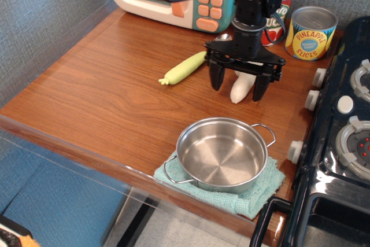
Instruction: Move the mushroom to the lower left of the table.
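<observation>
Mushroom (pixel 241 88): lies tipped on the worktop (pixel 104 85), white stem toward you, between the 2 spread fingers of the pincer (pixel 237 84). Step: approach, not yet gripped. Next, you lower, close on the stem, carry to lower-left corner.
</observation>
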